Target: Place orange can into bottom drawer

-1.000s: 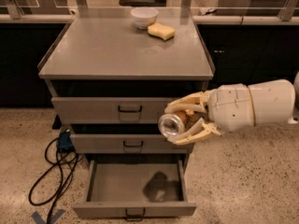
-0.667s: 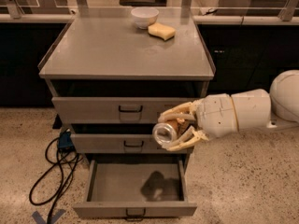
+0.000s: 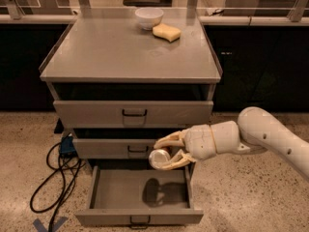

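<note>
My gripper reaches in from the right on a white arm and is shut on the orange can, whose shiny silver end faces the camera. It holds the can in the air just above the bottom drawer. The drawer is pulled open, a wide shallow grey tray, and the can's shadow falls on its floor. The two drawers above it are closed.
The grey cabinet top bears a white bowl and a yellow sponge at the back. Black cables and a blue box lie on the speckled floor to the left.
My gripper has moved left and down with the can, from beside the middle drawer to just above the open bottom drawer.
</note>
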{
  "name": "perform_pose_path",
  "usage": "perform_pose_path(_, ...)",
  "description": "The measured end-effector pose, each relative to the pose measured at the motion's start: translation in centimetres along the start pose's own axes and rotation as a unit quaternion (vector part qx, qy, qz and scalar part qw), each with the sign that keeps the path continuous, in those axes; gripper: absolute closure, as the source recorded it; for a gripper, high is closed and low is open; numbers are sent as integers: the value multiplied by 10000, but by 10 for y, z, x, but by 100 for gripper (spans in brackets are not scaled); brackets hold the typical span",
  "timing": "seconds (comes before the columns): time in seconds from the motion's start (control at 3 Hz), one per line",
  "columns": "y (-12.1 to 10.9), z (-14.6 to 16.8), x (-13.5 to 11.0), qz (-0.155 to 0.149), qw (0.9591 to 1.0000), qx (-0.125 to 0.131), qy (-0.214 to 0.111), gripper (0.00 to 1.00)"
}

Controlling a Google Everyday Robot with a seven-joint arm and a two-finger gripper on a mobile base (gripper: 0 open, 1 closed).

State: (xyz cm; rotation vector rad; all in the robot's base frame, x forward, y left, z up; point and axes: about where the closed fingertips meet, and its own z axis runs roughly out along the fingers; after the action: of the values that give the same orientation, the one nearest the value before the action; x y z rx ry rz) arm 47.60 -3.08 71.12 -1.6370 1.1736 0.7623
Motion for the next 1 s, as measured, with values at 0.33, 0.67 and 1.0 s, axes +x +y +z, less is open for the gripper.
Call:
perform_pose_path(0.33, 0, 0, 0, 1, 10000, 0, 0, 100)
perform_pose_path(0.67, -1, 5, 29, 281, 9996, 55, -27, 100)
perform_pose_path(1.0, -9, 24, 88, 821, 9966, 32, 57, 100)
